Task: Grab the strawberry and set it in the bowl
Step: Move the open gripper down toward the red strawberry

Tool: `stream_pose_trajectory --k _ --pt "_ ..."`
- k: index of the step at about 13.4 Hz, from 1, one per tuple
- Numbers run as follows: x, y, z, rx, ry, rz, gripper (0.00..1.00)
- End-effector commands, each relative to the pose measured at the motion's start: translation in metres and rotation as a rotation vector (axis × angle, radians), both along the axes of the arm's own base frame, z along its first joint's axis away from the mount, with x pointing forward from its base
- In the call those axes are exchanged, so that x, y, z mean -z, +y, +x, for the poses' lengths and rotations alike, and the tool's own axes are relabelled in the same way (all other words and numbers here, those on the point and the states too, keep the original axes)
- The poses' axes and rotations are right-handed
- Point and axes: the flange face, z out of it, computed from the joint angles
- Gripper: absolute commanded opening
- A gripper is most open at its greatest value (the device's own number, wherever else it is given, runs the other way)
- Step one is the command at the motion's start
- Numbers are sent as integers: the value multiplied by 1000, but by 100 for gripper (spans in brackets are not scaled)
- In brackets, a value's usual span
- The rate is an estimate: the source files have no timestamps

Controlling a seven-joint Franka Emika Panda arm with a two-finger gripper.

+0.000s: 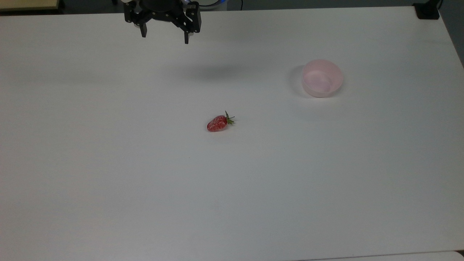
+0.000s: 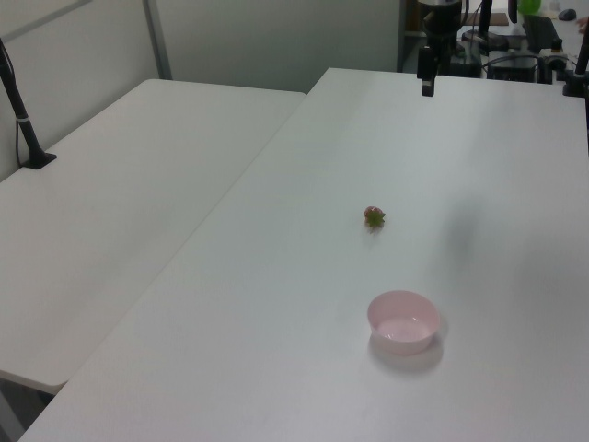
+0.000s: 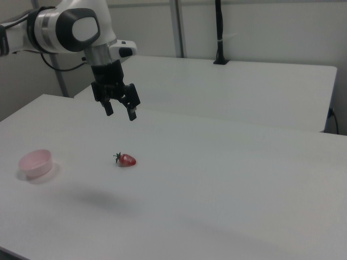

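Note:
A small red strawberry [image 1: 218,123] with a green cap lies on its side near the middle of the white table; it is also in the left view [image 2: 374,216] and the right view [image 3: 126,160]. The pale pink bowl [image 1: 322,78] stands empty toward the top view's right, apart from the fruit [image 2: 402,321] [image 3: 36,163]. My black gripper [image 1: 165,39] hangs high above the table's far edge, open with nothing between its fingers, well away from both things [image 3: 120,113] [image 2: 427,89].
The white table [image 1: 108,163] is wide and bare around the fruit and bowl. A black clamp [image 1: 427,11] sits at its far right corner in the top view. A second white table [image 2: 120,212] adjoins it on the left view's left.

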Motion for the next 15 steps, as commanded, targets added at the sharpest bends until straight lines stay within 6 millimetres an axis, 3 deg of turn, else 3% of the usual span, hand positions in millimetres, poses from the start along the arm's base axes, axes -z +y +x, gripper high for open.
stream_pose_trajectory --k 1,7,9,12,15 --pt "-6 -9 -3 17 -22 -11 100" --pt "-2 -7 0 24 -19 -4 100" --pt "11 -1 8 49 -10 44 100" --pt "55 27 42 383 -56 105 100" --pt "113 61 62 533 -28 89 100"
